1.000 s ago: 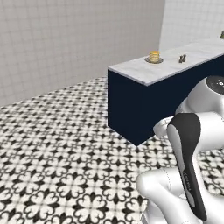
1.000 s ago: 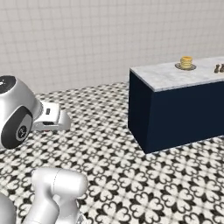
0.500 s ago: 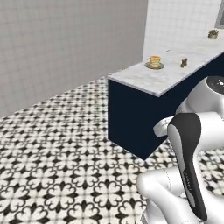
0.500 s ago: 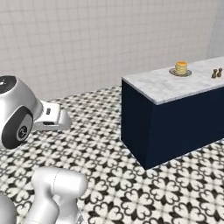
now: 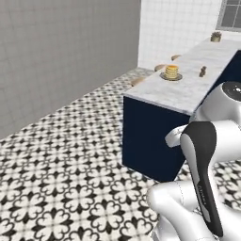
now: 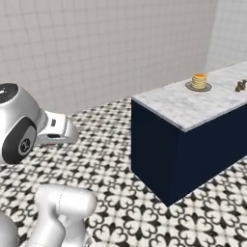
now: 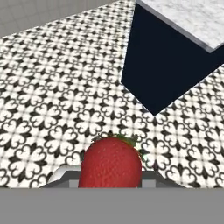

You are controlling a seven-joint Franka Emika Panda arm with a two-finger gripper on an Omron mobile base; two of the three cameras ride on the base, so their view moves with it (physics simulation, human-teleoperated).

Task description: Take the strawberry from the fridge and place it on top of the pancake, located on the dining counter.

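- Holding the strawberry [image 7: 110,162], my end effector [image 7: 109,177] was closed narrowly on it, the berry sitting low in the hand view with its green leaves pointing away from the camera.
- Beneath the strawberry lay the patterned black-and-white floor [image 7: 52,100], with the navy corner of the dining table [image 7: 166,65] ahead and to the right in that view.
- I could make out the finger tips themselves, one on each side of the berry.
- The pancake [image 5: 172,71] was a small golden stack on a round grey plate [image 5: 165,76], resting on the marble top of the table [image 5: 174,94] near its closer end.
- From the right base view, the pancake [image 6: 199,81] sat toward the far edge of the table [image 6: 193,106], and a small dark object [image 6: 240,86] stood to its right, apart from the plate.
- A brown potted item [image 5: 216,36] stood much farther along the table.
- The strawberry was well apart from the pancake, above the floor rather than the table.
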